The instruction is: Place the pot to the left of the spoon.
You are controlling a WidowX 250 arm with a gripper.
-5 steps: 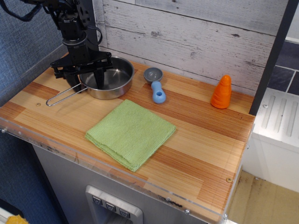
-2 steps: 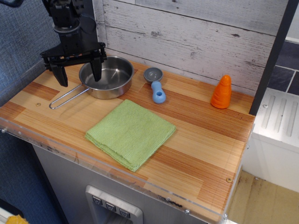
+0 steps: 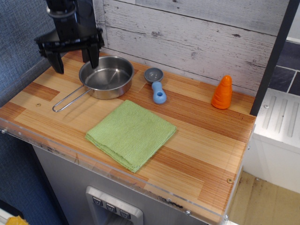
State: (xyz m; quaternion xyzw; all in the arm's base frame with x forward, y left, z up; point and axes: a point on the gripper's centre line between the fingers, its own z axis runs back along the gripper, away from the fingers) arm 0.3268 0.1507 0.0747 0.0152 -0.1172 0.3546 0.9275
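Note:
The shiny steel pot (image 3: 107, 78) stands on the wooden counter at the back left, its wire-loop handle (image 3: 70, 99) pointing to the front left. The spoon (image 3: 156, 84), grey bowl and light-blue handle, lies just to the right of the pot, apart from it. My gripper (image 3: 75, 61) hangs above the counter over the pot's left rim, open and empty, its two black fingers (image 3: 91, 55) spread wide.
A folded green cloth (image 3: 131, 133) lies in front of the pot and spoon. An orange cone-shaped toy (image 3: 222, 92) stands at the back right. A plank wall runs along the back. The counter's edge (image 3: 117, 176) is in front.
My gripper has let go of the pot's rim and risen up and a little to the left. The pot stays where it was, left of the spoon.

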